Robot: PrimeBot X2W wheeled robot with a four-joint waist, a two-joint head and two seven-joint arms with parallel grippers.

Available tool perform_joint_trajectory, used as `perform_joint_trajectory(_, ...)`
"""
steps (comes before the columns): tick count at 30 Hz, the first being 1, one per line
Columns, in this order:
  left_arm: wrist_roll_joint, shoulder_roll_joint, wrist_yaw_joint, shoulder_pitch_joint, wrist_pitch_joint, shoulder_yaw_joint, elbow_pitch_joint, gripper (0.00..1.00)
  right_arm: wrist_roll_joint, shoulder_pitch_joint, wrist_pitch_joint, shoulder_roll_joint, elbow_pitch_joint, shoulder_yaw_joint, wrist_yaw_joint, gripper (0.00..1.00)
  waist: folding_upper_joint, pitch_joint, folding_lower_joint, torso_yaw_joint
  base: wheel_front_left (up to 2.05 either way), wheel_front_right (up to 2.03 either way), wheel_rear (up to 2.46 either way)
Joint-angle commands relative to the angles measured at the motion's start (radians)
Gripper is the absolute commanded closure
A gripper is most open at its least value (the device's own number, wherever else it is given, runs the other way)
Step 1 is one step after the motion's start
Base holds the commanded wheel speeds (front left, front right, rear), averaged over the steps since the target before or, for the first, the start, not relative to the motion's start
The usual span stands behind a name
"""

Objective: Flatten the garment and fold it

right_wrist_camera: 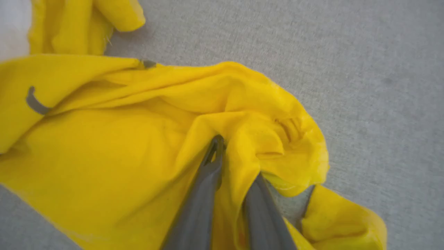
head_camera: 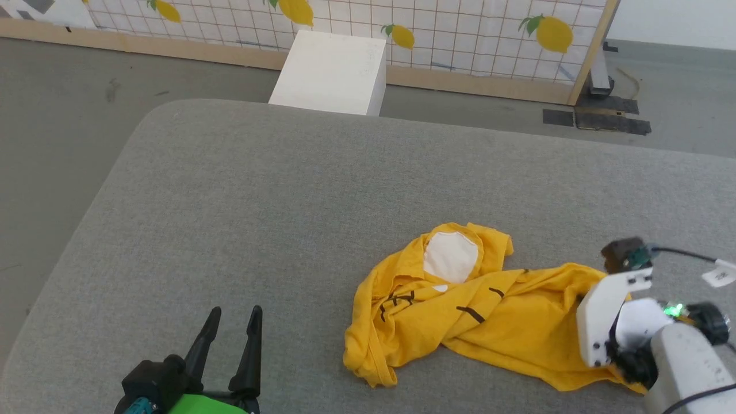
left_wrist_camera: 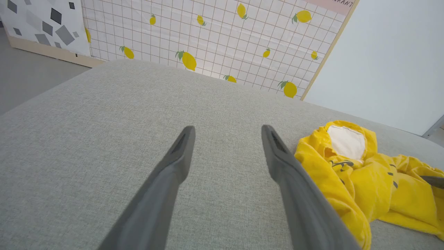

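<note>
The right gripper (right_wrist_camera: 236,163) angles down, jaws pinching a fold of the crumpled mustard-yellow T-shirt (head_camera: 489,322), which lies near-right on the grey fabric tabletop (head_camera: 287,190). The left gripper (head_camera: 236,313) points forward well to the shirt's left, jaws spread.

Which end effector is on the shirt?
The right end effector, fingers pinched on a fold of the shirt. The left end effector is open over bare cushion, clear of it.

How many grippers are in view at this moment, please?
2. The left gripper stands open over bare cushion, left of the T-shirt; the right gripper is closed on a fold at the T-shirt's right end.
</note>
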Motion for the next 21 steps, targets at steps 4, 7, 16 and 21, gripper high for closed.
perform_joint_trajectory(4, -0.001, -0.002, 0.0, -0.005, -0.004, 0.007, 0.001, 0.0, -0.012, -0.084, -0.055, -0.057, -0.043, -0.029, -0.002, 1.0, 0.0, -0.025, 0.0, -0.017, 0.0, 0.0, 0.0)
perform_joint_trajectory(7, 0.003, -0.01, 0.003, 0.0, -0.004, 0.007, -0.002, 0.0, -0.005, -0.121, -0.07, -0.086, -0.111, -0.033, -0.002, 1.0, 0.0, -0.044, 0.0, -0.026, 0.0, 0.0, 0.0)
perform_joint_trajectory(16, 0.01, -0.021, 0.009, 0.023, -0.004, 0.009, -0.01, 0.0, 0.202, -0.042, 0.041, -0.024, -0.365, 0.133, -0.002, 1.0, 0.0, -0.072, 0.0, -0.033, 0.0, 0.0, 0.0)
perform_joint_trajectory(21, 0.012, -0.017, 0.009, 0.025, -0.004, 0.007, -0.011, 0.0, 0.327, 0.068, 0.146, -0.02, -0.474, 0.293, -0.002, 1.0, 0.0, -0.075, 0.0, -0.016, 0.0, 0.0, 0.0)
